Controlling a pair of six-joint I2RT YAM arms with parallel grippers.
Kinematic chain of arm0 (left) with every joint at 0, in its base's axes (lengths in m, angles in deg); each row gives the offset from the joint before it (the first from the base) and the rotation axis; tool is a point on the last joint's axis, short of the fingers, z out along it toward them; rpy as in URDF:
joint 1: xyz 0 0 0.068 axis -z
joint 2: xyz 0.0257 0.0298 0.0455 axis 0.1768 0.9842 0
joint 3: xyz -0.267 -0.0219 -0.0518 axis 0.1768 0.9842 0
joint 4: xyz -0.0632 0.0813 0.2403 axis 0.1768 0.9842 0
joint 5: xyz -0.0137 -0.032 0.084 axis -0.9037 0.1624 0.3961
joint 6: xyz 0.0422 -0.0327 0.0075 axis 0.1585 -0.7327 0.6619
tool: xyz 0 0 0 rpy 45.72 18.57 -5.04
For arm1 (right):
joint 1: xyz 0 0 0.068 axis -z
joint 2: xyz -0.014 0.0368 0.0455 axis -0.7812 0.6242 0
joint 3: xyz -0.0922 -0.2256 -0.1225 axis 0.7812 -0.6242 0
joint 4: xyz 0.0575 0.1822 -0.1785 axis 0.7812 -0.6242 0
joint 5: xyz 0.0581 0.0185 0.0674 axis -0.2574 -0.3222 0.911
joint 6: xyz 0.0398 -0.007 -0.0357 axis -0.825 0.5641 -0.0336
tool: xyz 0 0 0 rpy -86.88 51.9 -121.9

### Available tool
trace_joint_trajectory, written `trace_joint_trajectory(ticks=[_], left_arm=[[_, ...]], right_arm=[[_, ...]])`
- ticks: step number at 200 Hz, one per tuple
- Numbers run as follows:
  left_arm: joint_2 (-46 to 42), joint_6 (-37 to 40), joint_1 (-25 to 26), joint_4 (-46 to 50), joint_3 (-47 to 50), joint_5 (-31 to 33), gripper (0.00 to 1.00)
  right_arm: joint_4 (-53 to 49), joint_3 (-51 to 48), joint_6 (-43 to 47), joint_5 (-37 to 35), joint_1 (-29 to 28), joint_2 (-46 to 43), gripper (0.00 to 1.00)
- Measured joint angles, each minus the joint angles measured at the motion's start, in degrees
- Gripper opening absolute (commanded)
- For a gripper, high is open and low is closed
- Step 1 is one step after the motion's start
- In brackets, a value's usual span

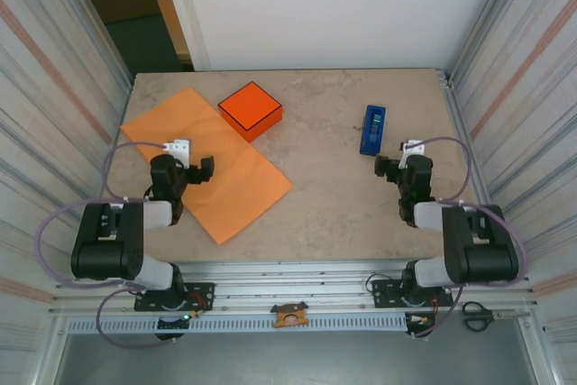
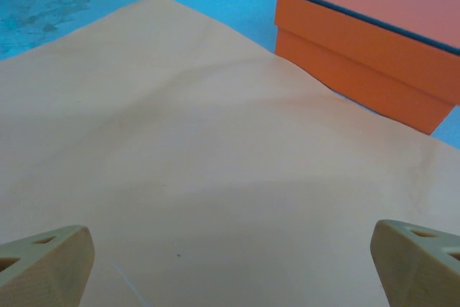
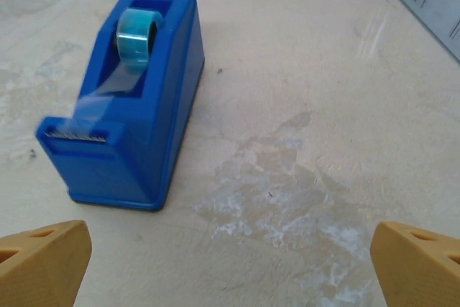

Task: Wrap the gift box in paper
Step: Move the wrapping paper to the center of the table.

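While hanging above the paper (image 1: 225, 191), grasps nothing: left gripper (image 1: 206, 169) released, fingers (image 2: 47, 264) spread wide. Paper flat and slantwise by the table's (image 1: 343, 214) left edge, reaching toward the near middle. Box (image 1: 250, 110) lidded, toward the far-left corner, touching the paper's far-right edge. Right gripper (image 1: 388, 167) likewise released and empty near the right edge, just short of the blue dispenser (image 1: 372, 129), apart from it.

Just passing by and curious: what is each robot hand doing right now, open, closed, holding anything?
Left hand: open, empty, over the paper.
Right hand: open, empty, facing the tape dispenser.
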Motion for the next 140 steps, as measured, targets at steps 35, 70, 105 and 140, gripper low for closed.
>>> trace_joint_trajectory(ticks=[35,70,105,140], left_arm=[[-11.9,-7.0,-3.5,13.2,-3.3,1.8,0.99],[-20.1,-17.7,-5.8,26.2,-10.3,1.6,0.99],[-23.0,-23.5,-8.9,33.5,-11.8,-7.8,0.99],[-19.5,-26.4,-12.5,41.3,-15.7,-15.7,0.99]], right_arm=[[-17.6,12.4,-7.1,2.1,-5.4,-10.4,0.98],[-25.5,19.5,-15.1,7.3,-23.2,-8.3,0.97],[-30.6,32.5,-20.3,13.8,-41.4,9.8,0.87],[-36.3,48.7,-21.1,19.2,-52.7,28.2,0.81]])
